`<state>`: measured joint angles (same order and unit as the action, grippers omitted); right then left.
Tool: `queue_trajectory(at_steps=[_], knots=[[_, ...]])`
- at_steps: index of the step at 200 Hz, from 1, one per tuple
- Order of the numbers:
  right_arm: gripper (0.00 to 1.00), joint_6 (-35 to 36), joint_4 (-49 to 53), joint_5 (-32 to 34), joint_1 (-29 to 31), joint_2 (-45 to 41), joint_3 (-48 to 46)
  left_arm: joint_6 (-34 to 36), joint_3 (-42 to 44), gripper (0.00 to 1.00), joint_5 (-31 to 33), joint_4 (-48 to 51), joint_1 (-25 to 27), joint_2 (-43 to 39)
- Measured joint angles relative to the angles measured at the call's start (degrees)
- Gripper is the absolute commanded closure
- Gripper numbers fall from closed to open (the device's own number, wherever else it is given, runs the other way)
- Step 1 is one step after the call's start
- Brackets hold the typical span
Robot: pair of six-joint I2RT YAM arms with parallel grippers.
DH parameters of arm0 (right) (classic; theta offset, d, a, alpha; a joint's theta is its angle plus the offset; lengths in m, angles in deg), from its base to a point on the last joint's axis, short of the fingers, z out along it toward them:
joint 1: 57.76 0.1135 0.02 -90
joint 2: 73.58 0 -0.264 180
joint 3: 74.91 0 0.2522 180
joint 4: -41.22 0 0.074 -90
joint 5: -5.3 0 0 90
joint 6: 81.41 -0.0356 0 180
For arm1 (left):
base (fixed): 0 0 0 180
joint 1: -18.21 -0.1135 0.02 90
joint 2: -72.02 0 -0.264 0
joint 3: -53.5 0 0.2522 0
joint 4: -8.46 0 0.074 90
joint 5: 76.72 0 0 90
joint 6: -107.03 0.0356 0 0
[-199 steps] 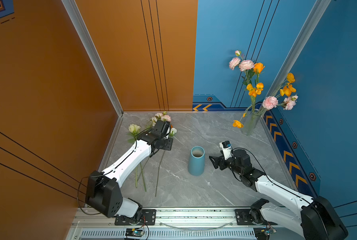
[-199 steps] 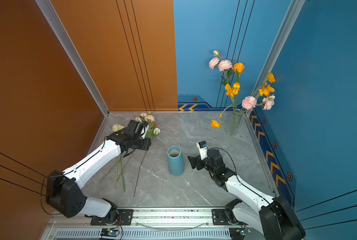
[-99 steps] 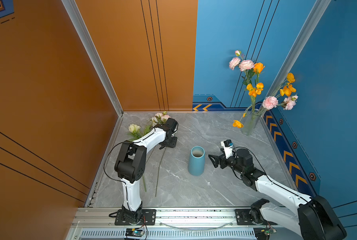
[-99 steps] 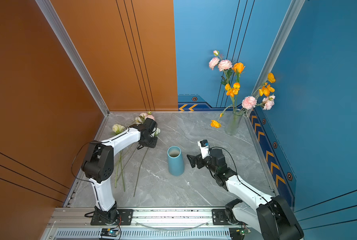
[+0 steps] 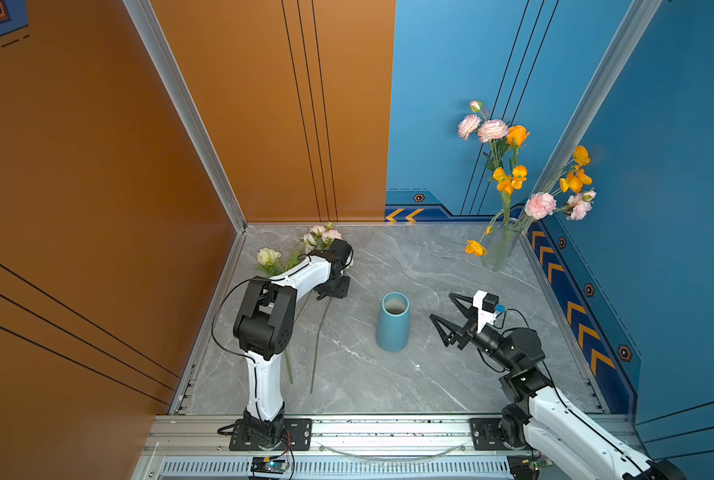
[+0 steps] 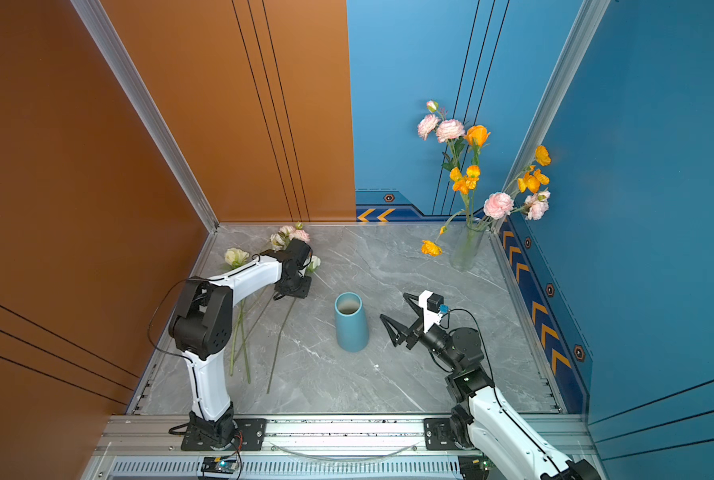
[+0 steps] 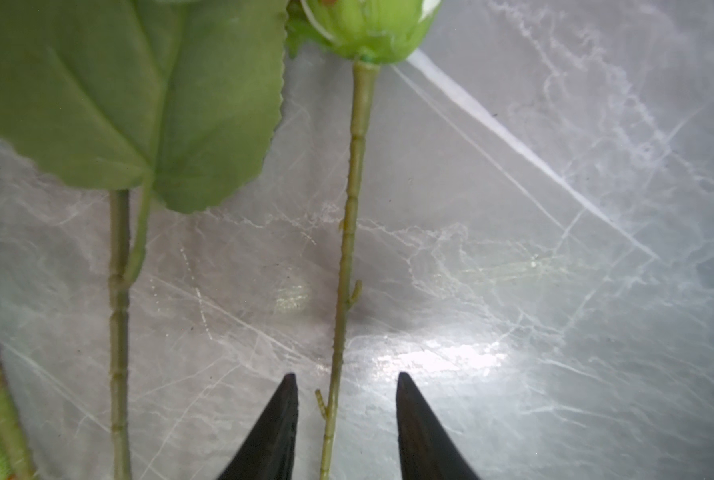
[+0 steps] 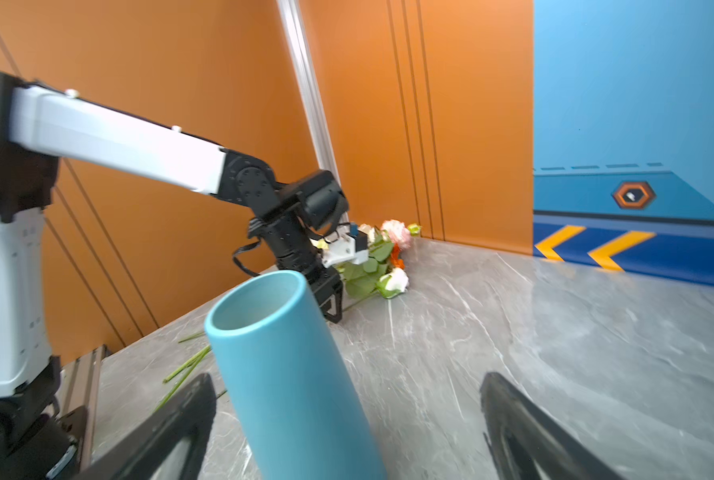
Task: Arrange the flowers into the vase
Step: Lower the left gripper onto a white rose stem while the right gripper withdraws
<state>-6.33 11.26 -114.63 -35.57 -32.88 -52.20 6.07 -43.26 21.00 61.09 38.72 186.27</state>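
Vases, two: blue vase (image 5: 392, 328) at tabletop (image 5: 430, 257) centre; glass vase (image 5: 498, 249) at its 1 o'clock, holding a bouquet (image 5: 540, 204); loose flowers (image 5: 268, 256) lie at the blue vase's 10 o'clock. Grippers, two: right gripper (image 5: 441, 305) at 3 o'clock, spread wide, apart from it; left gripper (image 7: 345, 376) gap unreadable in both top views; left wrist view alone shows it parted, straddling one stem (image 7: 349, 232), untouched.

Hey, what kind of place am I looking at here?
Probably a robot lab test cell, not a home: two white robot arms bolted to an aluminium rail, orange and blue wall panels boxing in the tabletop, and flowers laid out as props.
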Motion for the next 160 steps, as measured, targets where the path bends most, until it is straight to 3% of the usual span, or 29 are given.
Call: queue_trajectory(at_steps=[26,59,106,160], knots=[[0.0,2.5,1.2,-0.3,2.6,1.0,0.7,0.2,0.0,0.69,-0.2,0.0,-0.6,1.6],[0.0,4.2,2.6,-0.5,3.0,2.0,1.1,0.4,0.0,1.0,-1.3,-0.5,-1.0,2.6],[0.0,5.4,3.3,-0.5,3.6,1.0,1.1,-0.2,2.8,1.0,-1.8,-0.4,0.2,-2.7],[0.0,6.4,4.2,-1.0,4.9,0.9,1.2,-0.6,4.8,1.0,-1.9,-0.6,4.9,-30.2]])
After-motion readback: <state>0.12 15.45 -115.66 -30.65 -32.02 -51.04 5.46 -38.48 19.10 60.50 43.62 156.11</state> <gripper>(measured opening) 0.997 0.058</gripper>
